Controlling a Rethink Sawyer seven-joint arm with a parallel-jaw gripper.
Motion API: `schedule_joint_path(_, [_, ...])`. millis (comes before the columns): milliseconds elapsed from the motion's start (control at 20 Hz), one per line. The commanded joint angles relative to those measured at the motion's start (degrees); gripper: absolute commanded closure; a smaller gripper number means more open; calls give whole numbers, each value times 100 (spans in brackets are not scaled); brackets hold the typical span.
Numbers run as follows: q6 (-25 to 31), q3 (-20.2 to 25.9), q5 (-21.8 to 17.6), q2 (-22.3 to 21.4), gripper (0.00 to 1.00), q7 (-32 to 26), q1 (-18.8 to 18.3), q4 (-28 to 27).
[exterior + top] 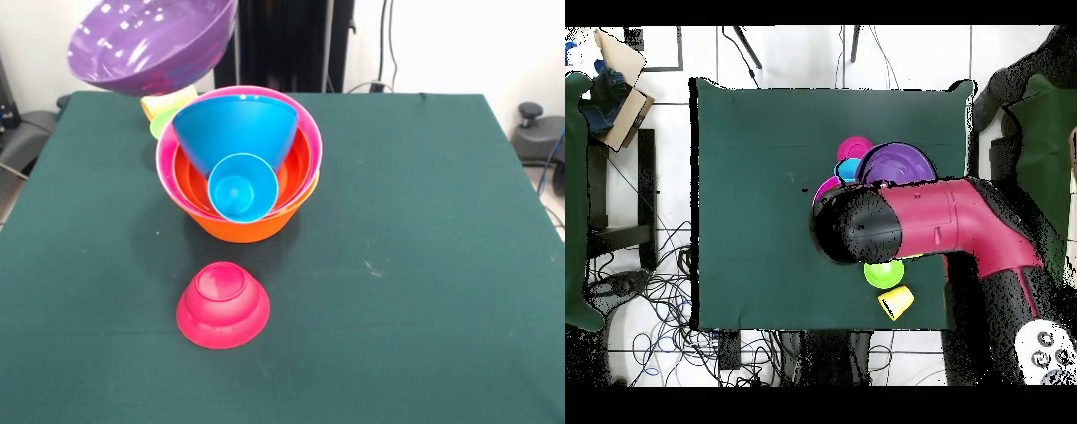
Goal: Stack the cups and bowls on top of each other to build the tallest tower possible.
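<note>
The tower stands at the table's middle: a large orange bowl (252, 228) holds a pink bowl (168, 163) and a red-orange bowl (190, 181). A blue bowl (238, 124) lies tilted in them with the light blue cup (243, 187) on its side, mouth towards the camera. A purple bowl (150, 40) hangs tilted in the air at the upper left, and it also shows in the overhead view (900, 165). The gripper is out of the front view, above its top edge, and hidden under the arm (945, 225) from overhead. A magenta bowl (222, 305) sits upside down in front of the tower. The teal bowl is out of view.
A yellow-orange cup (168, 102) and a green bowl (161, 125) sit behind the tower on the left; from overhead the green bowl (883, 272) and cup (896, 300) lie near the robot's edge. The arm covers most of the tower from above.
</note>
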Motion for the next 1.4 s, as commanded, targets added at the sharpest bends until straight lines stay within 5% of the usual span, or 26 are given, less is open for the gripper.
schedule_joint_path(50, [-550, -620, -354, 395, 100, 925, 320, 425])
schedule_joint_path(600, [-1218, -1047, -507, 620, 100, 1096, 624, 517])
schedule_joint_path(1000, [-1599, -1196, -233, -14, 100, 881, 480, 1361])
schedule_joint_path(1400, [-1917, -1386, -337, 54, 100, 901, 562, 1501])
